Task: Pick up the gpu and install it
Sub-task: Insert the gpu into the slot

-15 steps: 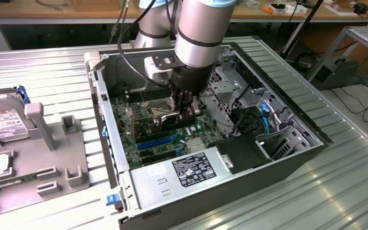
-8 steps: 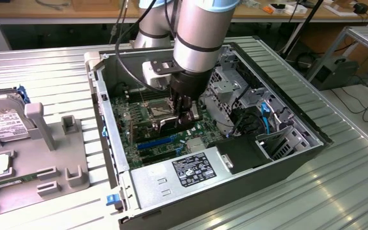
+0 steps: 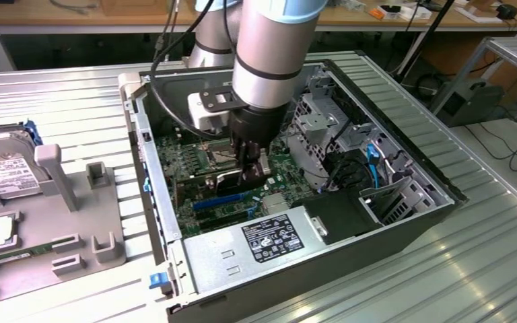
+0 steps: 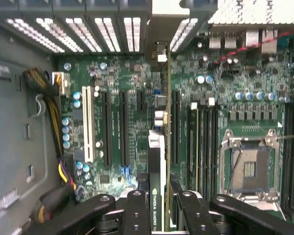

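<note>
One open computer case (image 3: 420, 222) lay on its side on the ribbed metal table (image 3: 70, 108), and one robot arm (image 3: 272, 47) reached down into it. Inside lay one green motherboard (image 3: 191, 158), with one power supply (image 3: 272, 242) at the case's near end and one silver drive cage (image 3: 317, 121) toward the exterior view's right. On the exterior view's left stood one grey fixture (image 3: 56, 168) carrying one silver hard drive (image 3: 3, 168) with a white label.

The gripper (image 3: 250, 168) sat low over the board, its two black fingers (image 4: 137, 213) closed narrowly on the gpu (image 4: 157, 161). The one card stood on edge, held between the fingers directly above the expansion slots (image 4: 107, 127). Its top edge ran toward the slotted rear panel (image 4: 95, 29) in the wrist view. I counted three long dark slots and one white slot (image 4: 87, 122) beside the card. One empty CPU socket (image 4: 250, 161) sat on its other side.
</note>
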`<act>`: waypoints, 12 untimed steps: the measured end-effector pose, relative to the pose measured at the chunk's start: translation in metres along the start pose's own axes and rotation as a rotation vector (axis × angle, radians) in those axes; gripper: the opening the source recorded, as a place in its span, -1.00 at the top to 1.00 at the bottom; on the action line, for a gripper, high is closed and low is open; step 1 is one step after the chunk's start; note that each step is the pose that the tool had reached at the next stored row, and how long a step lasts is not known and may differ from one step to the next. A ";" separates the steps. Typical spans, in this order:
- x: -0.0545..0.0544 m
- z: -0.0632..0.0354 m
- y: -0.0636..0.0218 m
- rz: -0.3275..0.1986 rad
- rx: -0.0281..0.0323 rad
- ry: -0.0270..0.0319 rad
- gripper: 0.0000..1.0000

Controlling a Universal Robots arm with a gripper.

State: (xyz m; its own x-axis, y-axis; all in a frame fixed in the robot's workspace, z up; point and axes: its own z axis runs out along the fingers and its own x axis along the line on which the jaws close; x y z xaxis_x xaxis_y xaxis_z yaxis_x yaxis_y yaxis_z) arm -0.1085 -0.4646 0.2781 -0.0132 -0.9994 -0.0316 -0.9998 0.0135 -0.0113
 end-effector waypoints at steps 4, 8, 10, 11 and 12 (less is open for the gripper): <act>-0.002 0.0012 0.0104 0.001 0.0013 0.0001 0.46; -0.002 0.0019 0.0069 0.012 0.0006 0.0002 0.46; -0.002 0.0022 0.0027 0.012 -0.0006 0.0001 0.46; -0.002 0.0024 0.0003 0.013 -0.0022 0.0001 0.46; -0.002 0.0028 -0.0012 0.018 -0.0070 0.0019 0.46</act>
State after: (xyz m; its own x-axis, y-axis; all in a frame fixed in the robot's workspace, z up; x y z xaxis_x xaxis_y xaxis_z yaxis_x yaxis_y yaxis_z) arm -0.1072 -0.4624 0.2754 -0.0308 -0.9991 -0.0298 -0.9995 0.0309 -0.0038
